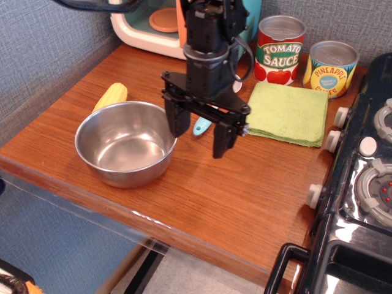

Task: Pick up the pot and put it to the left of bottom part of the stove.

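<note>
Bright, even light, sharp focus (glare on the stove (361,202)).

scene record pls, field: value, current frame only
gripper: open, empty, at the pot's right rim
pot: steel, empty, upright, front left of the wooden counter
corn: just behind the pot
spoon: mostly hidden behind the gripper
green cloth: folded, in front of the cans
cans: tomato sauce, pineapple, at the back
stove: right edge
microwave: back left
pot placed: not yet
</note>
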You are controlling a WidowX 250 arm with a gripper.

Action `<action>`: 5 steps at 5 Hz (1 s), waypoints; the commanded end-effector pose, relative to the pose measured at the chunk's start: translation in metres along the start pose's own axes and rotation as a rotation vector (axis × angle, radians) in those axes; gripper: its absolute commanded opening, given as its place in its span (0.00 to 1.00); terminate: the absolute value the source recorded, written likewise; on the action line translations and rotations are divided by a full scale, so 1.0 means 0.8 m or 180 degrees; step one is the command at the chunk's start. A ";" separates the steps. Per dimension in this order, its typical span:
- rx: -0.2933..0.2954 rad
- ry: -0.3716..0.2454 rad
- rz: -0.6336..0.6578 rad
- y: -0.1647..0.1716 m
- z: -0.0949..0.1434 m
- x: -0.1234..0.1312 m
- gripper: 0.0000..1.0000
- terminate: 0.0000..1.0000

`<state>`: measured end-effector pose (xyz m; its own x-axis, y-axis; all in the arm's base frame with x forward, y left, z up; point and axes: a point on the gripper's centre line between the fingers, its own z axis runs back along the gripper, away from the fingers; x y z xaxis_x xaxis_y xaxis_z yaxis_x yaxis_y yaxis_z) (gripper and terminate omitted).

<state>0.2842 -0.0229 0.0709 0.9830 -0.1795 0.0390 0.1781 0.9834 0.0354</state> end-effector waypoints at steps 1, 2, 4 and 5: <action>0.0267 -0.0237 0.0015 0.027 -0.006 -0.016 1.00 0.00; 0.0263 -0.0148 0.0138 0.030 -0.026 -0.022 1.00 0.00; 0.0275 -0.0103 0.0202 0.031 -0.038 -0.015 0.00 0.00; 0.0279 -0.0117 0.0174 0.029 -0.037 -0.012 0.00 0.00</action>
<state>0.2725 0.0027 0.0295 0.9920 -0.1189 0.0415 0.1136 0.9871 0.1124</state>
